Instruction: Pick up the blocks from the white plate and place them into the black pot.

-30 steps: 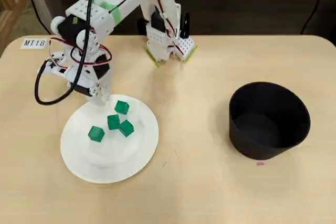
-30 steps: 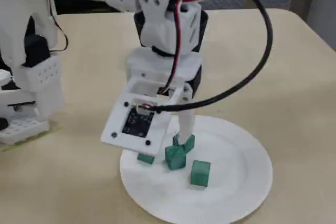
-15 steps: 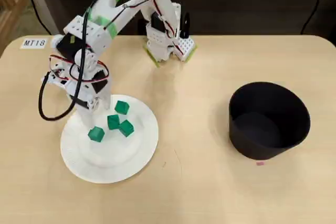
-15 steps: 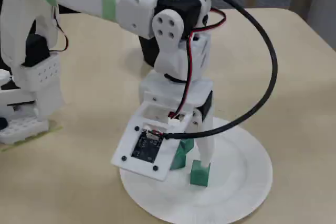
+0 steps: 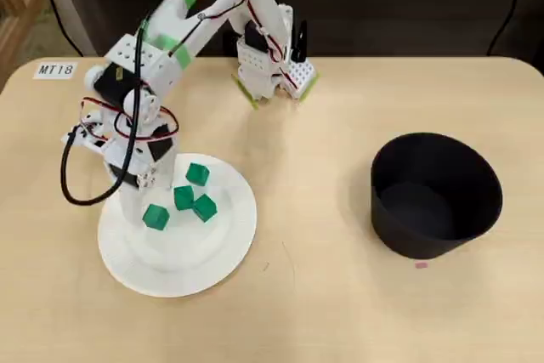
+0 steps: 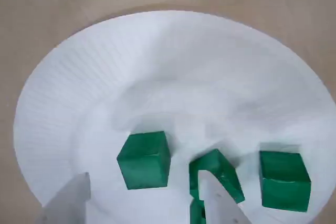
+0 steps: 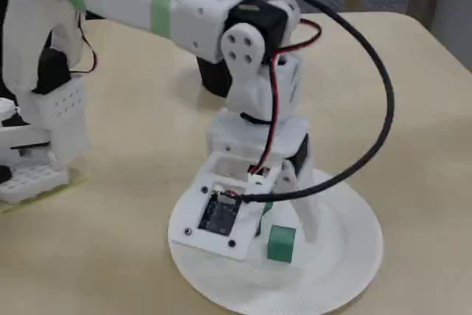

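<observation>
Several small green blocks lie on the white plate (image 5: pixel 223 248) at the table's left. In the overhead view one block (image 5: pixel 155 216) sits alone at the left, with three more (image 5: pixel 184 198) (image 5: pixel 204 207) (image 5: pixel 197 174) beside it. My gripper (image 5: pixel 138 203) hangs low over the plate's left part, open. In the wrist view its fingers (image 6: pixel 218 203) stand apart on either side of the nearest block (image 6: pixel 144 160), not touching it. In the fixed view that block (image 7: pixel 281 243) shows beside one finger (image 7: pixel 306 215). The black pot (image 5: pixel 435 195) stands at the right.
The arm's base (image 5: pixel 272 70) is mounted at the table's far edge. A label reading MT18 (image 5: pixel 55 69) lies at the far left corner. A black cable (image 7: pixel 376 108) loops off the wrist above the plate (image 7: pixel 354 256).
The gripper has moved across the plate from its far edge toward the lone block and come lower, so the block now sits between the open fingers. The blocks have not moved.
</observation>
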Controlling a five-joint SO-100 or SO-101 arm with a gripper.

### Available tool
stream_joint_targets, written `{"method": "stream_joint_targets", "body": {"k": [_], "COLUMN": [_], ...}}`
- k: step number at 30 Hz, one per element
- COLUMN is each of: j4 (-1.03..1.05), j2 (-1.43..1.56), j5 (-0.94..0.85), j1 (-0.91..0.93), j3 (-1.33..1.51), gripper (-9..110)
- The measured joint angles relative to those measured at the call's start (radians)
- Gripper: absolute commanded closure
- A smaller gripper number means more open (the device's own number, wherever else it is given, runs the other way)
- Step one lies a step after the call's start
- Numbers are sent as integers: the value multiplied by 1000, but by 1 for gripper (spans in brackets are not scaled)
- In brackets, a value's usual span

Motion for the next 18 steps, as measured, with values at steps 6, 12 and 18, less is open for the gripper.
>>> {"method": "stream_joint_targets", "body": {"k": [6,12,18], "j4": [-43,-100,-114], "j2": [-29,-86,-153], "j5": [3,34,55], "j1": [-3,-5,-9], "j3": [-2,-8,-81], "gripper": [73,78,104]}}
